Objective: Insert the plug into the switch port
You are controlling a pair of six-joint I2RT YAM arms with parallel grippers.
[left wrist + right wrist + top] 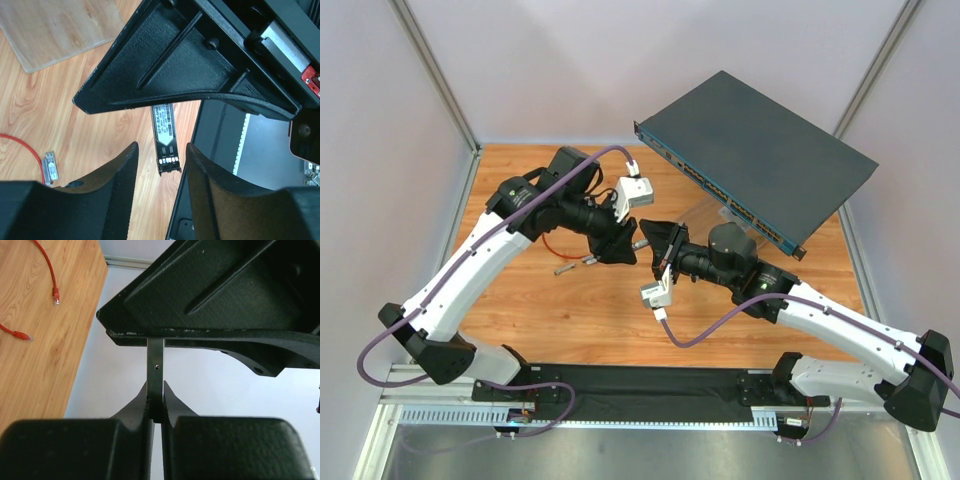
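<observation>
I see the plug (56,300) held in the air by my right end effector. The left end effector (161,150) has its fingers apart, straddling the grey metal plug (166,130). The right end effector (155,390) is clamped on that plug. The switch port (720,195) sits on the tilted box (760,140), well apart from the plug.

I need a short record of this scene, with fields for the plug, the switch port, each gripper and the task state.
plug: grey metal, held in the right gripper above the table
switch port: in the row on the front face of the box, far from the plug
left gripper: fingers open, the end of the plug appears to be between them
right gripper: fingers shut on the plug
task state: plug not yet inserted
</observation>
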